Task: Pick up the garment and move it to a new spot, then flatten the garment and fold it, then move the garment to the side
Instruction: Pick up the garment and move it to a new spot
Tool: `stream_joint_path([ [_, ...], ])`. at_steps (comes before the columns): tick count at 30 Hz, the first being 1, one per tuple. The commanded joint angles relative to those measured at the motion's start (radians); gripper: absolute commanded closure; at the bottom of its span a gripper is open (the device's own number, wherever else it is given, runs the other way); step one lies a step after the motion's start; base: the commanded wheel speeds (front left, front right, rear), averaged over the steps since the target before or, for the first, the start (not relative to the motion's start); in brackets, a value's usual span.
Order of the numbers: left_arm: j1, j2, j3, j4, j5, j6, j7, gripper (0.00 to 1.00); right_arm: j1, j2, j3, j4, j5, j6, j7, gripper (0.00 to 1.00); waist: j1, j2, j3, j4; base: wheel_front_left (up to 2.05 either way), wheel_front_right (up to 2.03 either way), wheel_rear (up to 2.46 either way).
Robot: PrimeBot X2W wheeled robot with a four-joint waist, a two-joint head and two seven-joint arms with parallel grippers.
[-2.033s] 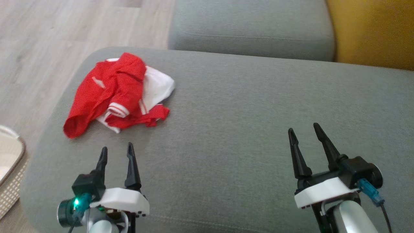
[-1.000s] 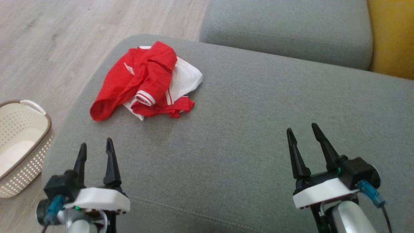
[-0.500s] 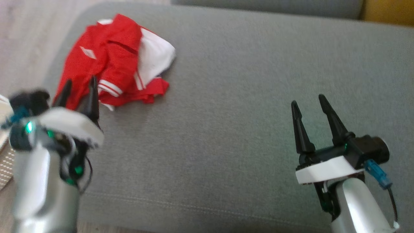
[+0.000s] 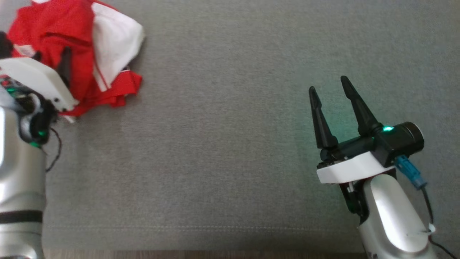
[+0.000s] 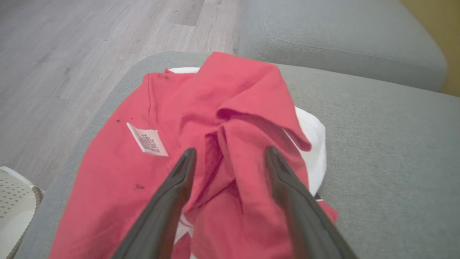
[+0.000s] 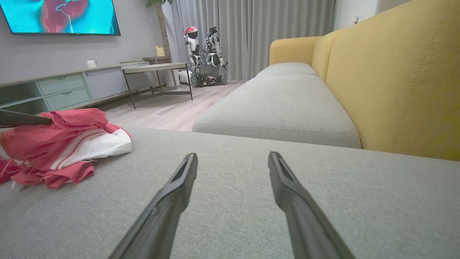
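**Head view.** The garment (image 4: 46, 25), a crumpled red and white shirt, lies in a heap at the upper left of the grey seat cushion (image 4: 230, 144). The left gripper (image 4: 50, 54) is over the near edge of the heap, its white wrist housing covering part of the red cloth. The right gripper (image 4: 328, 83) is well apart from the garment at the right, above bare cushion. Its two dark fingers are spread wide with nothing between them.

**Left wrist view.** The left gripper's fingers (image 5: 172, 194) are spread wide to either side of a raised red fold and have closed on nothing. Whether their tips touch the cloth cannot be told. A small white label (image 5: 147, 140) lies on the red cloth left of the fingers, and the white part of the garment shows along the right edge of the heap. The heap sits near the cushion's rounded corner. Wooden floor (image 5: 72, 54) lies beyond it, and the rim of a pale perforated basket (image 5: 14, 194) is at the lower left.

**Right wrist view.** The garment is at the left, with one finger of the left gripper over it. A second grey cushion (image 6: 280, 108) and a yellow backrest (image 6: 395, 72) lie beyond
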Motion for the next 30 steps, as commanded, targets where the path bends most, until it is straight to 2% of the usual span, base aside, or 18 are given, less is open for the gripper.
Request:
stream_joint_path([
  [1,-0.060,0.072,0.032,0.009,0.013,0.012,-0.001,0.00,-0.027,-0.001,0.035,-0.022,-0.004,0.008,-0.011,0.00,0.0000,0.0001,0.021,-0.026,0.00,0.00,0.00],
  [7,-0.117,0.085,0.038,0.124,0.001,0.010,-0.005,0.00,-0.041,-0.001,0.051,-0.013,0.005,0.008,-0.018,0.00,0.0000,0.0001,0.035,-0.051,0.00,0.00,0.00],
  [8,-0.125,0.083,0.044,0.142,-0.005,0.016,-0.008,1.00,-0.042,-0.001,0.049,-0.013,0.005,0.008,-0.019,0.00,0.0000,0.0001,0.037,-0.053,0.00,0.00,0.00],
  [14,-0.157,0.092,0.048,0.174,0.006,0.026,-0.116,1.00,-0.047,-0.001,0.045,-0.003,0.009,0.008,-0.021,0.00,0.0000,0.0001,0.029,-0.060,0.00,0.00,0.00],
  [22,-0.181,0.079,0.072,0.114,-0.009,0.027,-0.308,1.00,-0.020,-0.001,0.031,0.015,0.025,0.008,-0.023,0.00,0.0000,0.0001,-0.066,-0.041,0.00,0.00,0.00],
  [26,-0.185,0.056,0.077,0.037,-0.032,0.022,-0.330,1.00,0.001,-0.001,0.026,0.013,0.036,0.008,-0.023,0.00,0.0000,0.0001,-0.119,-0.029,0.00,0.00,0.00],
  [30,-0.177,0.017,0.068,-0.069,-0.055,0.027,-0.300,1.00,0.024,-0.001,0.022,0.013,0.050,0.008,-0.024,0.00,0.0000,0.0001,-0.167,-0.024,0.00,0.00,0.00],
])
